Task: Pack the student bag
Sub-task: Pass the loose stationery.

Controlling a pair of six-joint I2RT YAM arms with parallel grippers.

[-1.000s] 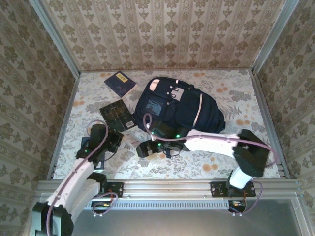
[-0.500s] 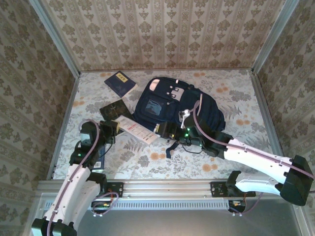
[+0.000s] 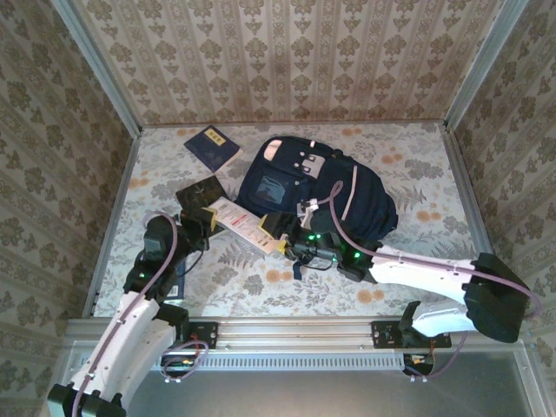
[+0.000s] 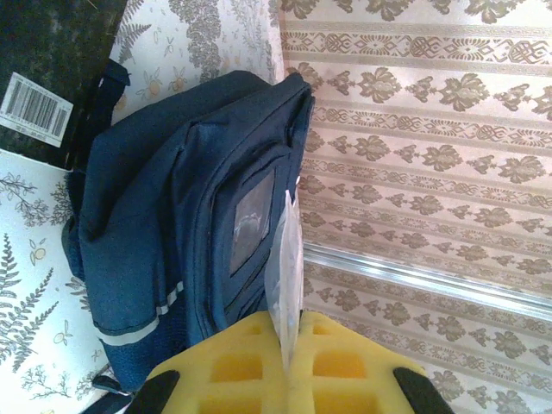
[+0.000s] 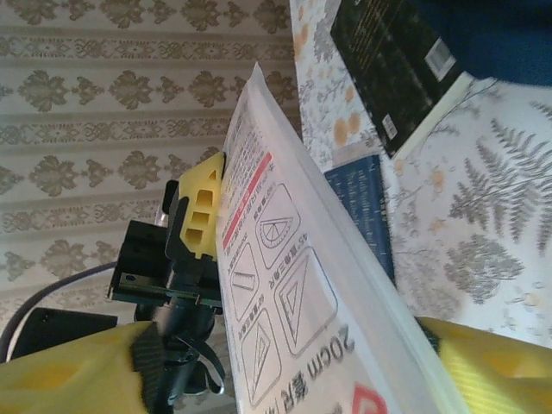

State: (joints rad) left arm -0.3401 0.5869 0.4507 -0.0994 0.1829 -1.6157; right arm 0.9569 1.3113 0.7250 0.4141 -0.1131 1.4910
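Beside fabric bag (image 3: 313, 187), flat plastic packet (image 3: 243, 226)

Navy on a flowered cloth
Student bag (image 3: 313, 191): navy, pale pink-white stripes. Packet (image 3: 243, 224): white, red band. Black book (image 3: 201, 198), dark blue book (image 3: 211, 146). Table (image 3: 421, 187): white, grey ferns, orange blossoms.

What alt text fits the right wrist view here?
A white packet printed with set squares runs between the open yellow fingers of the right hand, its far end pinched by the left hand. Behind, a black book and a dark blue book lie on the floral table beside a corner of the student bag.
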